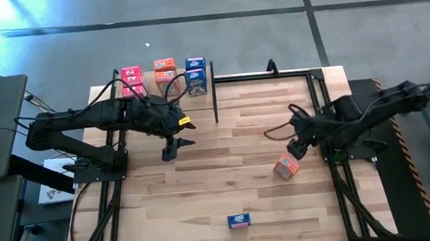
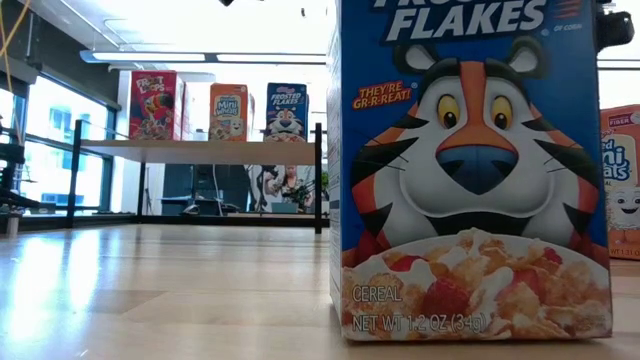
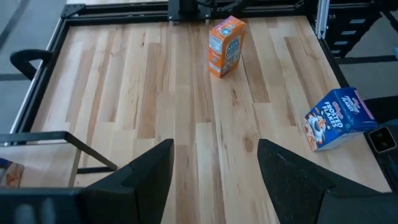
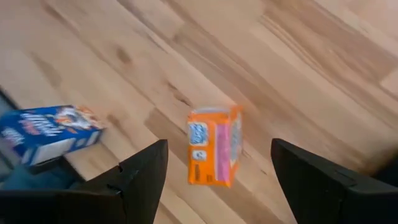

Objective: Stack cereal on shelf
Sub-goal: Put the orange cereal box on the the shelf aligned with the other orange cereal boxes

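On the shelf (image 2: 200, 150) at the table's far left stand a pink-red box (image 2: 153, 104), an orange box (image 2: 229, 111) and a blue box (image 2: 286, 111); they also show in the high view (image 1: 164, 71). A loose orange box (image 1: 285, 166) stands on the table at the right. A loose blue box (image 1: 239, 221) stands near the front edge, filling the low view (image 2: 470, 170). My left gripper (image 1: 172, 147) is open and empty in front of the shelf. My right gripper (image 1: 297, 148) is open just beyond the orange box (image 4: 214, 149), apart from it.
The shelf's black post (image 1: 214, 97) stands between the shelf and the table's middle. A black frame (image 1: 318, 87) runs along the table's far and right edges. Bare planks (image 1: 227, 159) lie between the two grippers.
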Motion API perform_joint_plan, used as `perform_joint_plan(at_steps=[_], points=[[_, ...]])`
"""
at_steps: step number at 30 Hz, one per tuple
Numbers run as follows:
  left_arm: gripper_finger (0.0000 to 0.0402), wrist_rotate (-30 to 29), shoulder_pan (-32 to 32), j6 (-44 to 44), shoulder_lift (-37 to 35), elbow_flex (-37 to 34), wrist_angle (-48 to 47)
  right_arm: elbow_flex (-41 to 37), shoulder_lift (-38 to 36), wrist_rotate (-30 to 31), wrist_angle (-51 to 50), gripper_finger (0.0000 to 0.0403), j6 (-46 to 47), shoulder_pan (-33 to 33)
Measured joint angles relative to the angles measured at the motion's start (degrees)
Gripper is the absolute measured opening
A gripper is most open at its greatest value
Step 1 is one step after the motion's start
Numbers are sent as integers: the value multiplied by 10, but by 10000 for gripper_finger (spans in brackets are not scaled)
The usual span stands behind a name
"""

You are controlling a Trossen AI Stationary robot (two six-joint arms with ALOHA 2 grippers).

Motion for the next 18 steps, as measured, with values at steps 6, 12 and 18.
perform_joint_plan(at_steps=[6,12,18], points=[[223,9,20,-3,0,0,3,0,25,27,-15,277,84,66],[223,51,36,-2,0,0,3,0,72,39,-15,277,121,116],[223,66,39,16,0,0,3,0,122,47,-15,277,139,145]])
